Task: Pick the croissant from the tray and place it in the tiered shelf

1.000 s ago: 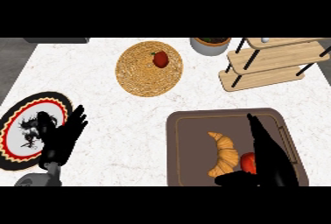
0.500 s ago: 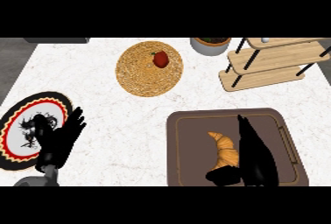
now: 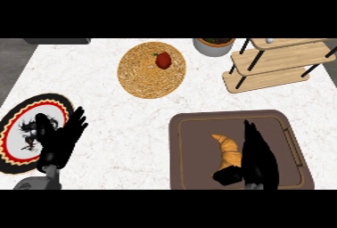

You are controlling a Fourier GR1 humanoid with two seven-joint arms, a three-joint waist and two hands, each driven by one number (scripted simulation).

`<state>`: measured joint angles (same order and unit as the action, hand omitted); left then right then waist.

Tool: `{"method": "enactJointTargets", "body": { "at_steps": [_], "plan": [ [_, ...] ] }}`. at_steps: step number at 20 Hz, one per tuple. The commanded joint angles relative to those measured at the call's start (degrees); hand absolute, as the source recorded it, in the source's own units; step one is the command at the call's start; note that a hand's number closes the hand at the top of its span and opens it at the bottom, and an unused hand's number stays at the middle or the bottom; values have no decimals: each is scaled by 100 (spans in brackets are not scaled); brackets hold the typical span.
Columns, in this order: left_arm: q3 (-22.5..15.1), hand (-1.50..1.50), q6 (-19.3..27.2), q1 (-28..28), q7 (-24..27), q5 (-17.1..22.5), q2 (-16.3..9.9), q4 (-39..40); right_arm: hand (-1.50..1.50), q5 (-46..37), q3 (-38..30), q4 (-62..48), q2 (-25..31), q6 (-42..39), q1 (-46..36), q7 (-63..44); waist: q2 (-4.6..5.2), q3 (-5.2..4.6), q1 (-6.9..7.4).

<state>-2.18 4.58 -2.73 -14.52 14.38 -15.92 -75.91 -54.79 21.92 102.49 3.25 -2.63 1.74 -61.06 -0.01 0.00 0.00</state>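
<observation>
Counter: white marbled top [image 3: 99, 111].
Far edge: woven mat [image 3: 150, 70], grey bowl [image 3: 214, 46], tiered shelf [image 3: 280, 62].
Left: patterned plate [image 3: 20, 133].
Near right: brown tray [image 3: 197, 147].

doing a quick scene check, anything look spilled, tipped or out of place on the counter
Nothing stands out. The croissant lies whole on the brown tray beside the right robot hand, the tiered shelf stands upright, and the strawberry sits on its woven mat. The left robot hand rests open over the patterned plate.
</observation>
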Motion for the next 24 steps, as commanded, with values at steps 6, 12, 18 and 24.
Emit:
{"method": "enactJointTargets", "body": {
  "at_steps": [6, 12, 18, 24],
  "plan": [
    [190, 0, -187, 51, -107, -188, 161, -103, -150, 49, -676, -564, -34, 269, -161, 561, 1, 1, 2],
    [305, 0, -180, 26, 16, -449, 315, 130, -150, -162, -218, -1410, -320, 1028, -388, 618, 0, 0, 9],
    [355, 0, -133, -352, -68, -399, 347, 272, 150, 165, -68, -2130, 40, -136, -584, 1554, 22, 1, 34],
    [314, 0, -149, -196, 156, -527, 494, 360, 150, 171, 214, -1941, -315, 912, -162, 1785, 7, 1, -5]
  ]
}}
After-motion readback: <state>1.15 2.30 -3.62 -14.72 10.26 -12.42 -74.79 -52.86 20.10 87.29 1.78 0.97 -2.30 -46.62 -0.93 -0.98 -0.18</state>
